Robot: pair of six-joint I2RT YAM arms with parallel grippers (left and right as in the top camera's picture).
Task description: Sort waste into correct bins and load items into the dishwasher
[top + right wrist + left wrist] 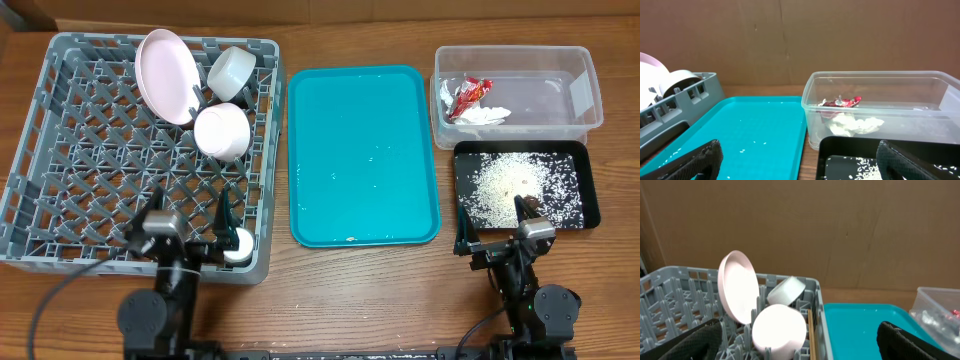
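The grey dish rack (30, 180) holds a pink plate (163, 75) standing on edge, two white bowls (230, 70) (221, 131) and a small white cup (238, 246) at its front right corner. A wooden chopstick (811, 330) lies along the rack's right wall. The clear tub (510, 50) holds the red-and-silver wrapper (468, 97) and white tissue (486, 117). The black tray (592, 190) holds rice grains (500, 185). My left gripper (190, 215) is open and empty over the rack's front. My right gripper (492, 222) is open and empty at the black tray's front edge.
The teal serving tray (362, 150) lies between rack and bins, with a few stray grains on it. In the right wrist view the tub (880, 75) and black tray (840, 145) are straight ahead. A cardboard wall stands behind the table.
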